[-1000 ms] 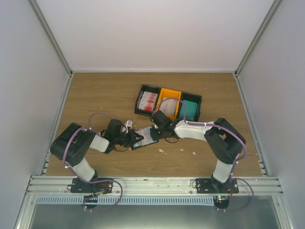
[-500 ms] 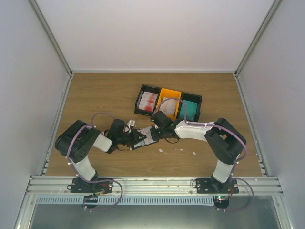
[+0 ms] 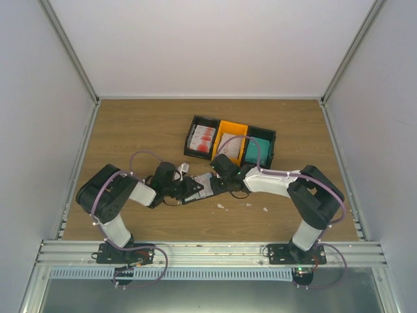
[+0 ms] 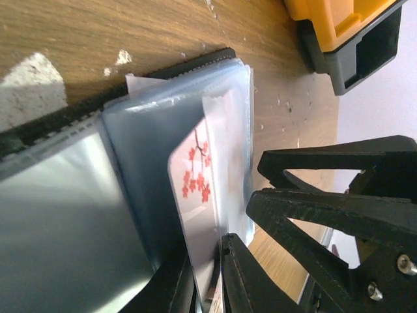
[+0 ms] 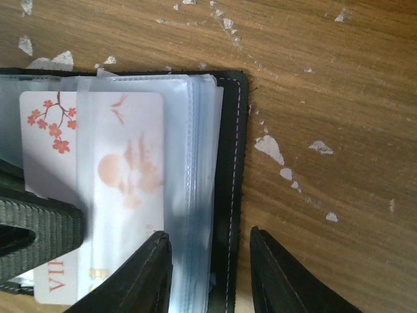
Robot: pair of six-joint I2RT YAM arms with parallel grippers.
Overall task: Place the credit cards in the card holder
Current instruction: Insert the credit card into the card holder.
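the card holder (image 5: pixel 231 163) is laid open on the table (image 3: pixel 130 130); a credit card (image 5: pixel 45 150), half sleeved, is between the left gripper's parted fingers for pushing in, the right gripper (image 5: pixel 208 274) held parted astride the holder's edge

The card holder (image 3: pixel 204 186) lies open on the table (image 3: pixel 130 130), in front of a row of three trays (image 3: pixel 233 124). A credit card (image 5: pixel 98 189) sits partly inside one sleeve. Scraps (image 5: pixel 268 147) lie scattered just right of the holder.

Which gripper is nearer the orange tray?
Right. The right gripper sits just in front of the orange tray, at the card holder; the left gripper is at the holder's left end, farther off.
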